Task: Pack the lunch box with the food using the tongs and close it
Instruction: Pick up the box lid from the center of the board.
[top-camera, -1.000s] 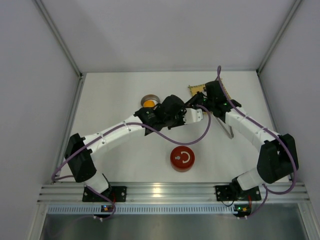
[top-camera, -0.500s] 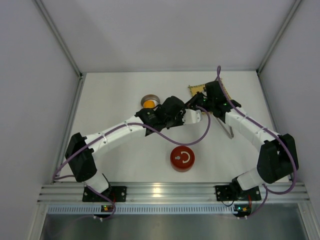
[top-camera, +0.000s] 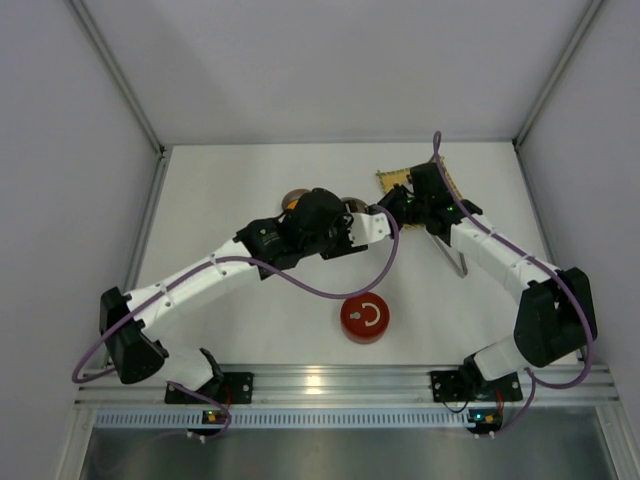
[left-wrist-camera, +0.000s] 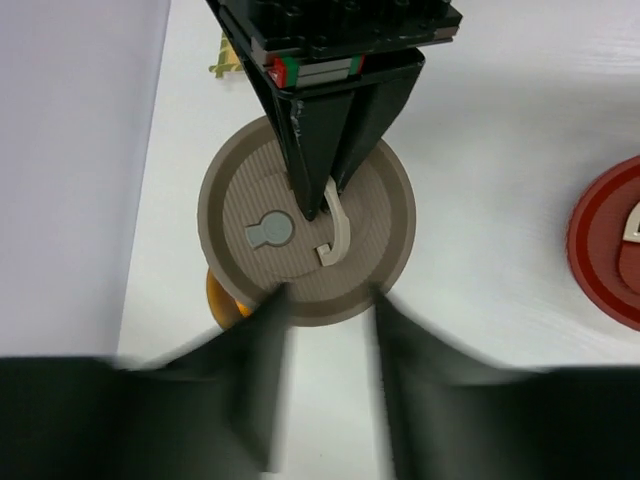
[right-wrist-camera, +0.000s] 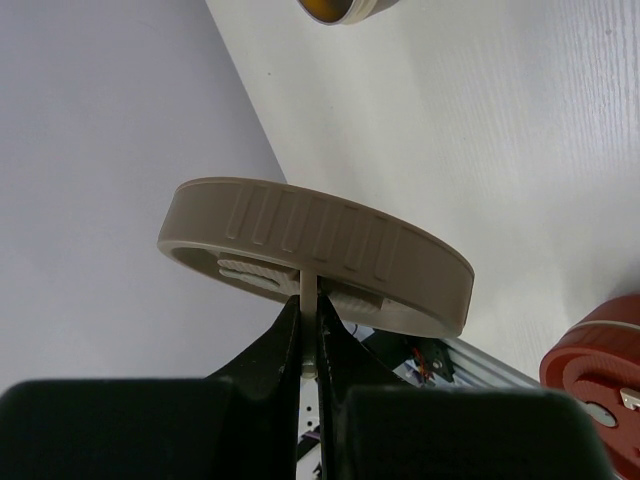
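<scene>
A round beige lunch box lid hangs above the table. My right gripper is shut on the lid's thin upright handle. My left gripper stands open just short of the lid's near rim, with nothing between its blurred fingers. A bowl with the orange food sits beyond the lid, half hidden by my left arm. The slim silvery tongs lie on the table beside my right arm. In the top view both grippers meet mid-table, left and right.
A red round lid lies near the table's front middle, also seen as the red lid at the left wrist view's right edge. A bamboo mat lies at the back under my right arm. Grey walls enclose the table.
My left gripper has opened and drawn back to the left from the lid, and its elbow has swung out leftward. The right gripper keeps holding the lid's handle in place.
</scene>
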